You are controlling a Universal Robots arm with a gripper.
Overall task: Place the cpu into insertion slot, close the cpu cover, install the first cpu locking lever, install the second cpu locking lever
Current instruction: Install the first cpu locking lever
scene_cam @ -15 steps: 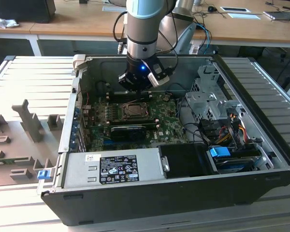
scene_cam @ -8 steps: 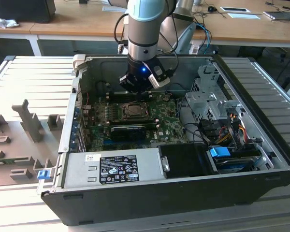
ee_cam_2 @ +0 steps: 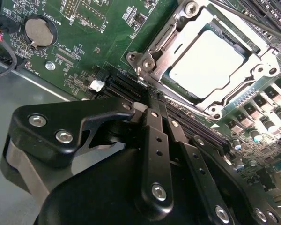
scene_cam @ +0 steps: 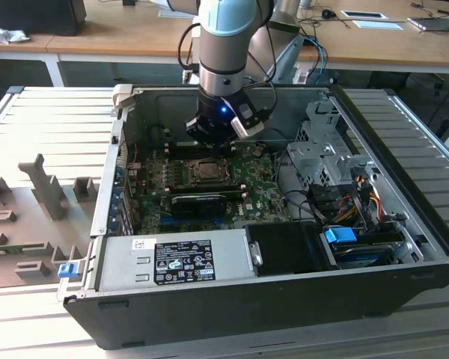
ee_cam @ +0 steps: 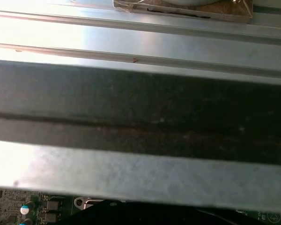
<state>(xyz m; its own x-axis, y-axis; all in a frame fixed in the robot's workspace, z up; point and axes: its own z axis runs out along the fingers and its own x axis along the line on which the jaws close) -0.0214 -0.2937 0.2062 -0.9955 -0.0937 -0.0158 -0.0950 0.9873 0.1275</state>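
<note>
The cpu [ee_cam_2: 205, 63] lies with its pale metal face up in the insertion slot [ee_cam_2: 199, 101] on the green board; in the exterior view the slot [scene_cam: 207, 171] sits mid-board. The silver cpu cover [ee_cam_2: 178, 29] lies flat, framing the chip. A thin lever rod [ee_cam_2: 241, 19] crosses the socket's far edge. My gripper [ee_cam_2: 152, 97] hovers just beside a socket corner, black fingers [ee_cam_2: 157, 140] drawn together with nothing between them. From outside, the gripper [scene_cam: 209, 140] hangs just above the board behind the socket.
The open black computer case [scene_cam: 232, 307] surrounds the board, with a power supply [scene_cam: 176, 262] at the front, drive cages and cables [scene_cam: 344, 202] on the exterior view's right, and a long black card [scene_cam: 198, 202] in front of the socket. A coin battery [ee_cam_2: 38, 32] sits nearby. Case wall [ee_cam: 140, 183].
</note>
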